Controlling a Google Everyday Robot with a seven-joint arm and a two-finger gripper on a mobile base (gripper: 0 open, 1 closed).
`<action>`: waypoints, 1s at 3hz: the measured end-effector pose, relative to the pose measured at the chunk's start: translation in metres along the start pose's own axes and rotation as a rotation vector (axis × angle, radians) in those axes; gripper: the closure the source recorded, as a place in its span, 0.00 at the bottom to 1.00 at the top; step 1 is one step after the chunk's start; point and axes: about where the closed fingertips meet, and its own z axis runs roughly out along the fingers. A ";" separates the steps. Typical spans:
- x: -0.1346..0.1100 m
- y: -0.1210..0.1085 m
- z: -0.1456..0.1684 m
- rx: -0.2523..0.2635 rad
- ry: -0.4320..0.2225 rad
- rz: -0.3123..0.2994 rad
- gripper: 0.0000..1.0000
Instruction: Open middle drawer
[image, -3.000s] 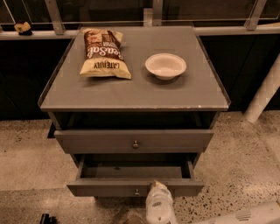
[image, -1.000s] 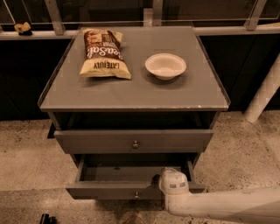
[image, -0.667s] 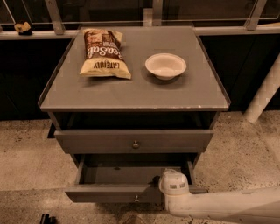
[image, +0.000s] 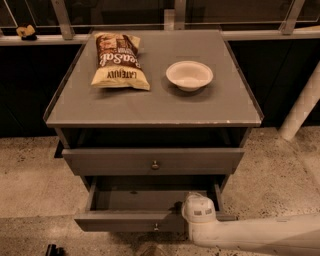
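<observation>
the middle drawer (image: 135, 221) stands well out from the grey cabinet (image: 240, 150), its front low in the view and forward of the taller upper drawer (image: 100, 161), with the dark inside of its box showing between the two fronts. its small round knob (image: 156, 227) sits at the centre of the front. the claw (image: 198, 210) is at the top edge of that front, just right of the knob and a little above it, and the pale arm (image: 260, 235) runs off to the right. it seems to touch or overlap the edge, but i cannot tell whether it is parted, closed or clamped on anything. judged from how far out the drawer is, the opening looks largely done. the drawer should handle as a stiff, flat-fronted box that slides straight out. it is probably light, since nothing shows in the part of the box in view. the knob is small, smooth metal and likely slippery, so the hold belongs squarely on it or hooked over the top lip near the centre. a pull far to one side could skew the drawer and make it bind. on the bench (image: 200, 105) above, a chip bag (image: 119, 61) and a white bowl (image: 189, 75) lie apart, and a hard jolt might shift them.
</observation>
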 end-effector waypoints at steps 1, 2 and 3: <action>0.000 0.000 0.000 0.000 0.000 0.000 0.11; 0.000 0.000 0.000 0.000 0.000 0.000 0.00; 0.000 0.000 0.000 0.000 0.000 0.000 0.00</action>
